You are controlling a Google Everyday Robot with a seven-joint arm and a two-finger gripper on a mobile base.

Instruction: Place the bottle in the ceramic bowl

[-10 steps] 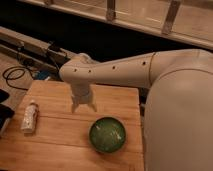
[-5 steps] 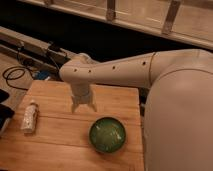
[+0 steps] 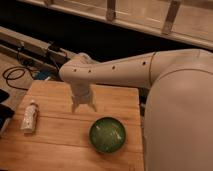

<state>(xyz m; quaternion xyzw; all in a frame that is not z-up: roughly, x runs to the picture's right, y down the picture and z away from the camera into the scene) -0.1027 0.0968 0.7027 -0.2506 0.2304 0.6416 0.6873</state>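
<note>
Bottle (image 3: pixel 30 116) lies flat on the bench (image 3: pixel 55 150), well apart from the gripper (image 3: pixel 84 108), whose jaws hang spread and empty near the ceramic bowl (image 3: pixel 107 135). Likely light, slippery plastic; grip across its middle.

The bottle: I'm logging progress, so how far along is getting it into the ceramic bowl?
Nothing looks done yet: the bottle lies on the wooden table at the view's left, untouched, and the ceramic bowl holds nothing. In hand: the gripper hangs open and empty above the table's middle, between the two. Left: reach the bottle, grasp it, carry it over and release it in the bowl.
</note>
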